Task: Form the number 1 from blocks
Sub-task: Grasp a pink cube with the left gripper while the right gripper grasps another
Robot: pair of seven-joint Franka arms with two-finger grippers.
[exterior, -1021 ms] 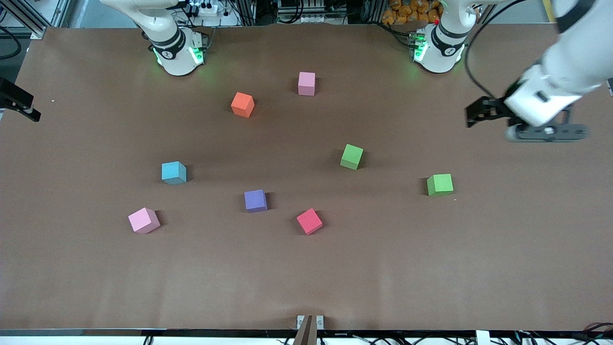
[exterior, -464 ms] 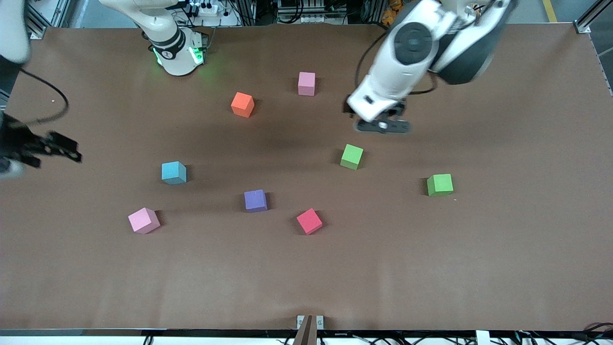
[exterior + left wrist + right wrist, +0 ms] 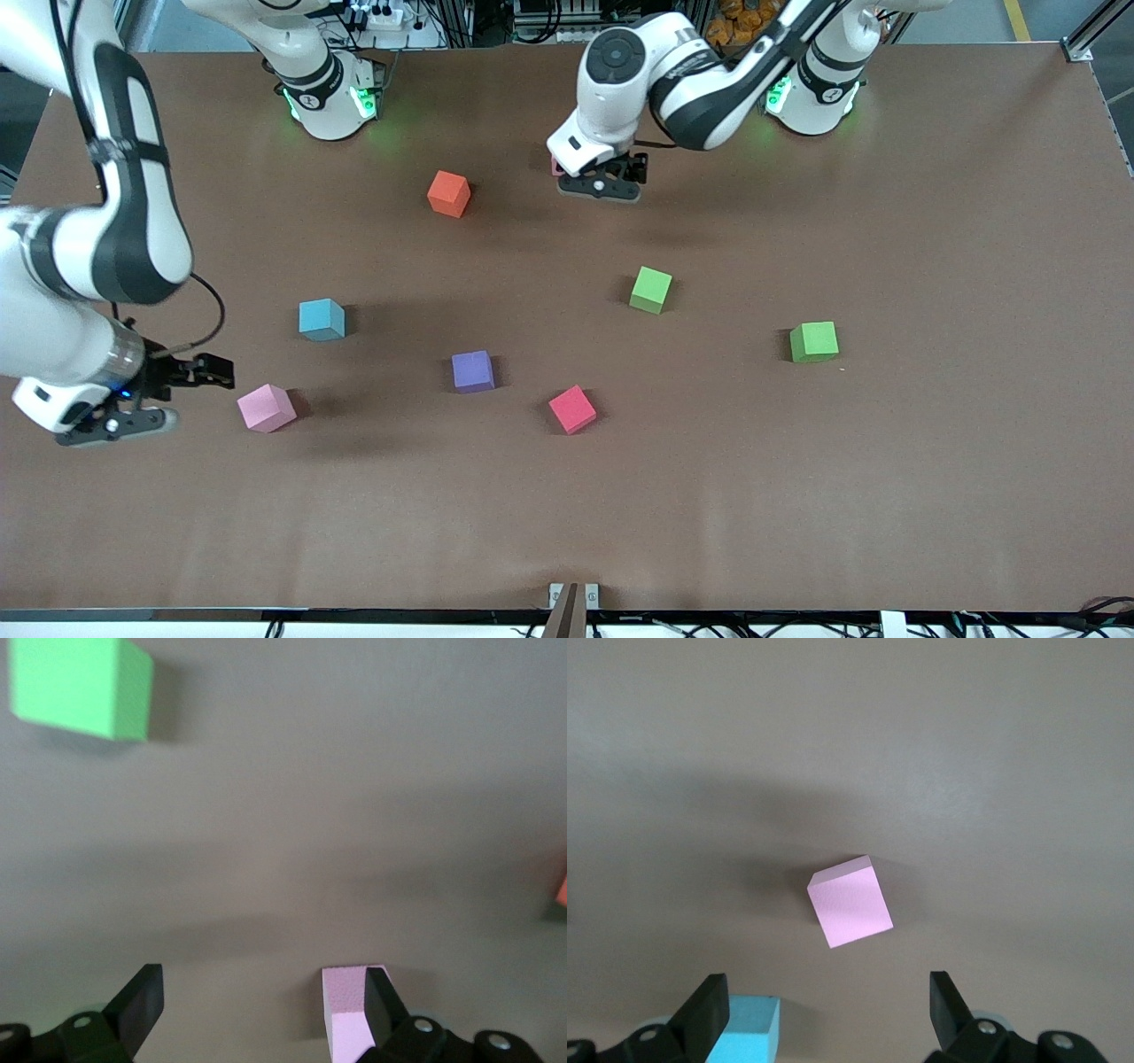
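Note:
Eight cubes lie scattered on the brown table. My left gripper (image 3: 609, 182) hangs open well above the pink block (image 3: 555, 167) nearest the bases, hiding most of it. In the left wrist view that pink block (image 3: 347, 1008) sits against one finger, off the middle of the gripper (image 3: 261, 1010). My right gripper (image 3: 211, 372) is open above the table beside the other pink block (image 3: 266, 408). The right wrist view has this pink block (image 3: 850, 902) ahead of the gripper (image 3: 828, 1010) and the blue block (image 3: 744, 1028) by one finger. Around them lie orange (image 3: 449, 193), blue (image 3: 322, 319), purple (image 3: 473, 370), red (image 3: 572, 408) and two green blocks (image 3: 651, 290) (image 3: 814, 341).
The two arm bases (image 3: 330, 93) (image 3: 811, 89) stand along the table's edge farthest from the front camera. A small bracket (image 3: 573, 598) is fixed at the nearest edge. The left wrist view also catches a green block (image 3: 80, 687) and a sliver of orange (image 3: 562, 890).
Both arms swung in from the table's ends. The left gripper came down over the pink block near the bases; the right gripper arrived beside the other pink block. No block moved.

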